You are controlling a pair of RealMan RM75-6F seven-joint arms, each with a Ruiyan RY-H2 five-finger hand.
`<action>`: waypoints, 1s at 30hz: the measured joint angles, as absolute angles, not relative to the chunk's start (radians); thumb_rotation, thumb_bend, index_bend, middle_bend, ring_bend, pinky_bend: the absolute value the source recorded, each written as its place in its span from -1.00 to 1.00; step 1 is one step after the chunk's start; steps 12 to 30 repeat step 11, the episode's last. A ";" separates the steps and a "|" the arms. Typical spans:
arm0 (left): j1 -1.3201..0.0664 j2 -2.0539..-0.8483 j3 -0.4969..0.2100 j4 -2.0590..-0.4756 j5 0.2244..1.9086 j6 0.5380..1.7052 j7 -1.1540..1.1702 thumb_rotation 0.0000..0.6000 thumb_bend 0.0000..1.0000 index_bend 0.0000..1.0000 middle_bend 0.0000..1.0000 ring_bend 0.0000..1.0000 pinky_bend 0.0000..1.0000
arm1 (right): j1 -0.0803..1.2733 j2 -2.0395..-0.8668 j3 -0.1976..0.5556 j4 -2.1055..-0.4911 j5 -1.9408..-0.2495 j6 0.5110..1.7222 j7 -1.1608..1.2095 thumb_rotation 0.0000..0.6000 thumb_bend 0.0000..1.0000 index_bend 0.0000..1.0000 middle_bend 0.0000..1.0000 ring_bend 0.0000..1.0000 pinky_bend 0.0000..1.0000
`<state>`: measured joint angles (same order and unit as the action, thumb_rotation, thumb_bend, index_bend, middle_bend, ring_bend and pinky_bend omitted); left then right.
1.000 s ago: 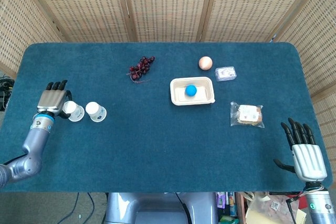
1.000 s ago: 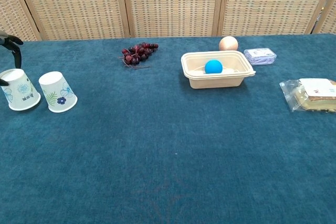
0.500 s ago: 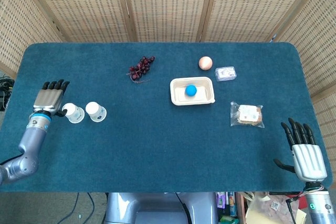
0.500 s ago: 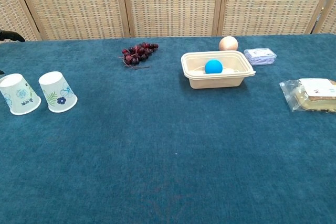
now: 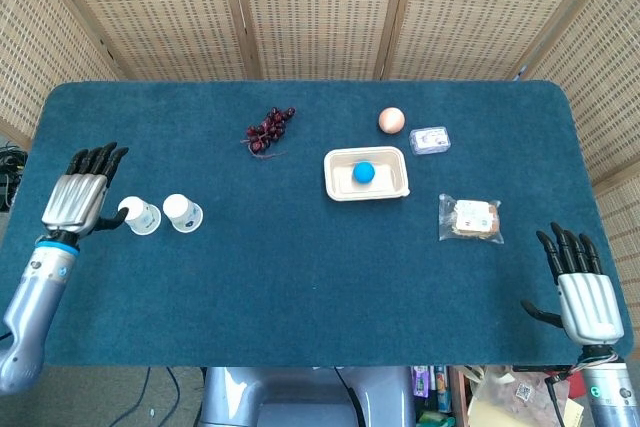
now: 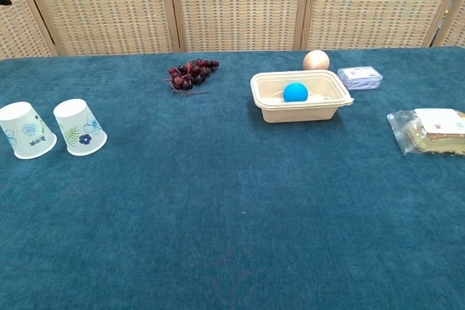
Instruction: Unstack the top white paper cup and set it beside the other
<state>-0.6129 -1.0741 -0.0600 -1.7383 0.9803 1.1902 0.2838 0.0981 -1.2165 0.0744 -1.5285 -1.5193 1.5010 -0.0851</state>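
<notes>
Two white paper cups with blue flower prints stand upside down side by side at the table's left. The left cup (image 5: 139, 215) (image 6: 26, 131) and the right cup (image 5: 183, 213) (image 6: 79, 127) are a small gap apart. My left hand (image 5: 79, 193) hovers just left of the left cup, fingers spread, holding nothing and clear of the cup. My right hand (image 5: 583, 287) hangs open at the table's front right corner, far from the cups. The chest view shows neither hand's palm.
A bunch of dark grapes (image 5: 269, 128) lies at the back middle. A beige tray (image 5: 393, 187) holds a blue ball (image 5: 363, 172). Behind it sit a peach (image 5: 391, 120) and a small clear box (image 5: 429, 140). A bagged sandwich (image 5: 471, 218) lies right.
My left hand has let go of the left cup and drawn back to the left and upward, leaving the chest view. Both cups stay put. The right hand has not moved.
</notes>
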 measured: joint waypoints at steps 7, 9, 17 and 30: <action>-0.383 -1.173 0.038 -1.724 1.305 1.497 0.202 1.00 -0.30 -1.00 -1.00 -1.00 -1.00 | 0.103 -1.236 0.075 -1.513 -1.534 1.509 -0.094 1.00 -0.93 -1.00 -1.00 -1.00 -1.00; -0.336 -1.213 0.060 -1.706 1.343 1.543 0.208 1.00 -0.30 -1.00 -1.00 -1.00 -1.00 | 0.104 -1.239 0.075 -1.510 -1.535 1.508 -0.099 1.00 -0.93 -1.00 -1.00 -1.00 -1.00; -0.296 -1.258 0.078 -1.679 1.372 1.577 0.216 1.00 -0.30 -1.00 -1.00 -1.00 -1.00 | 0.104 -1.239 0.075 -1.510 -1.534 1.508 -0.098 1.00 -0.93 -1.00 -1.00 -1.00 -1.00; -0.296 -1.258 0.078 -1.679 1.372 1.577 0.216 1.00 -0.30 -1.00 -1.00 -1.00 -1.00 | 0.104 -1.239 0.075 -1.510 -1.534 1.508 -0.098 1.00 -0.93 -1.00 -1.00 -1.00 -1.00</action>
